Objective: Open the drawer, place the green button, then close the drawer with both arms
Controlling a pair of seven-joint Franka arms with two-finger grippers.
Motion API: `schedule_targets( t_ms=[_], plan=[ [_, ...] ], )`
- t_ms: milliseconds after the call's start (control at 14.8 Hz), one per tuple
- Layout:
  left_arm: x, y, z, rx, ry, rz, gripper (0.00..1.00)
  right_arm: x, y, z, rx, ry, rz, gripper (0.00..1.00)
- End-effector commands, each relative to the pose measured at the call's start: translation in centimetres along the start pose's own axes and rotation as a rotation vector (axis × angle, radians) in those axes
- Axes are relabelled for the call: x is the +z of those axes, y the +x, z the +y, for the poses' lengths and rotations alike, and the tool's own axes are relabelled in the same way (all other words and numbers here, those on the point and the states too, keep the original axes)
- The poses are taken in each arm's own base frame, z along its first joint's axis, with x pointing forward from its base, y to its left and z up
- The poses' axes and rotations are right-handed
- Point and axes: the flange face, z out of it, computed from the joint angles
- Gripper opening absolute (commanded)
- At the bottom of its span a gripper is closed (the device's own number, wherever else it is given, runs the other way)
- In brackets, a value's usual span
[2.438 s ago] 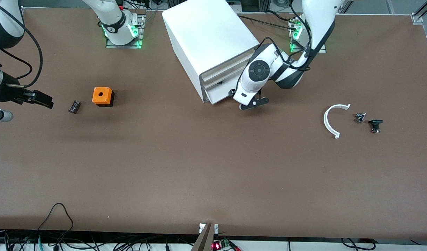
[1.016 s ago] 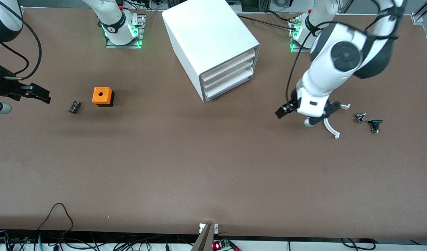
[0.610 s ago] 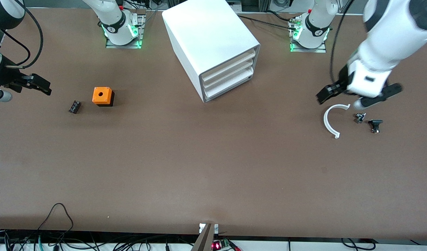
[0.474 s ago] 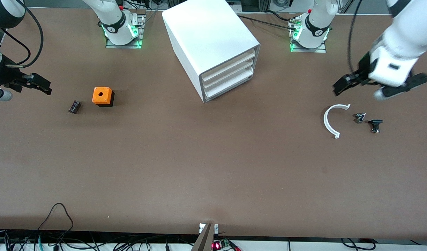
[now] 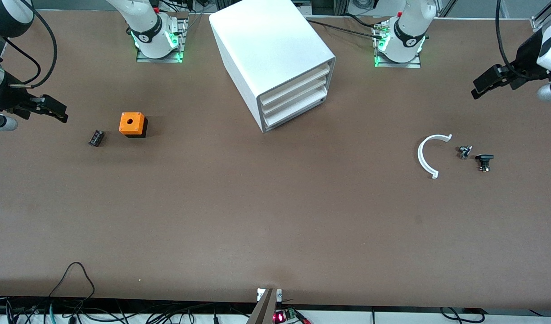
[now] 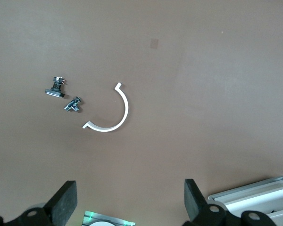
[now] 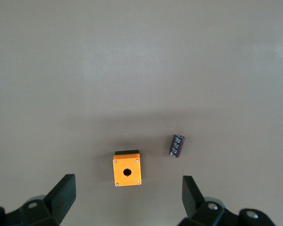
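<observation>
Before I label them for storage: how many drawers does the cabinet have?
3, stacked in the cabinet's front: top drawer, middle drawer under it, lowest drawer at the bottom. All three look shut.

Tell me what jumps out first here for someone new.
The big white boxy cabinet with three shut drawers stands between the arms' bases. An orange cube with a hole sits toward the right arm's end, a curved white plastic strip toward the left arm's. Both open end effectors, left and right, hang empty over the table ends.
</observation>
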Motion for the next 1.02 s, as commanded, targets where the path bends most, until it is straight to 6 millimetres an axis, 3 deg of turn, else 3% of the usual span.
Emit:
schedule_targets(
  t_ms=[0, 948],
  plan=[
    [0.4, 0.95, 0.38, 0.082, 0.001, -0.014, 1.0, -0.31, -0.8, -0.15, -0.015, 0.017, 0.004, 1.0],
    [0.63, 1.1, 0.61, 0.167, 0.021, -0.012, 1.0, -0.25, -0.61, -0.17, -0.019, 0.017, 0.007, 1.0]
  ],
)
